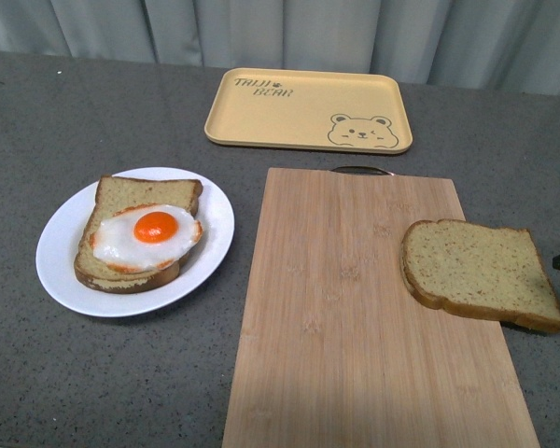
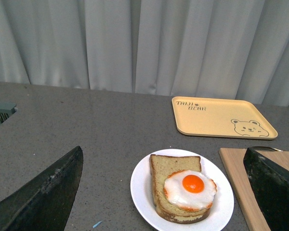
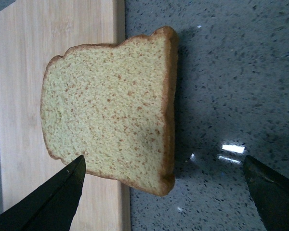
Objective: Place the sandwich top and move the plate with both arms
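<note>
One sandwich top [image 1: 481,273], plain, lay flat across the right edge of the cutting board [image 1: 355,327], partly overhanging the grey table [image 1: 121,392]. One white plate [image 1: 61,271], left of the board, carried the bread slice with fried egg [image 1: 142,241]. Right gripper [image 3: 164,159]: spread wide over the sandwich top, grasping nothing. Left gripper [image 2: 164,150]: spread wide, empty, facing the plate.

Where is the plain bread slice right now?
In the front view, the plain bread slice lies on the right, overhanging the right edge of the wooden cutting board onto the grey table, far from the white plate.
</note>
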You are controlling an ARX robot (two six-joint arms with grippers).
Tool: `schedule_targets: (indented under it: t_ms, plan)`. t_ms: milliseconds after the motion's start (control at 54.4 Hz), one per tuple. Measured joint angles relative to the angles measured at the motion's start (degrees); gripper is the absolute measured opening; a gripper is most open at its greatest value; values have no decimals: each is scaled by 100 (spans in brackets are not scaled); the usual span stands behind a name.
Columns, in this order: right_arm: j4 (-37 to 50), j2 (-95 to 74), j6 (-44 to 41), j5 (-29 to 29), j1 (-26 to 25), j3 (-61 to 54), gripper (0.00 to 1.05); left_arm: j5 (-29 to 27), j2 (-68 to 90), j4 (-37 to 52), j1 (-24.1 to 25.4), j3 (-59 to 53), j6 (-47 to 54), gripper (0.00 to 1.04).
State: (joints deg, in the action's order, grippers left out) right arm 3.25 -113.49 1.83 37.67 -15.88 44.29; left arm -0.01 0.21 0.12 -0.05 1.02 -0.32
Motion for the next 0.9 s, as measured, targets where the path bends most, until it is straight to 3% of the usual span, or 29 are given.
schedule_targets:
  t_ms: [386, 515, 570, 901]
  plan:
    - [232, -774, 804, 308, 439, 472, 94, 0, 0, 0, 0, 0, 0, 98]
    - [197, -907, 966, 162, 549, 603, 75, 0, 0, 0, 0, 0, 0, 98]
    - [127, -962, 1038, 83, 555, 640, 61, 0, 0, 0, 0, 0, 0, 98]
    - [22, -817, 1169, 197, 485, 605, 14, 0, 0, 0, 0, 0, 0, 98]
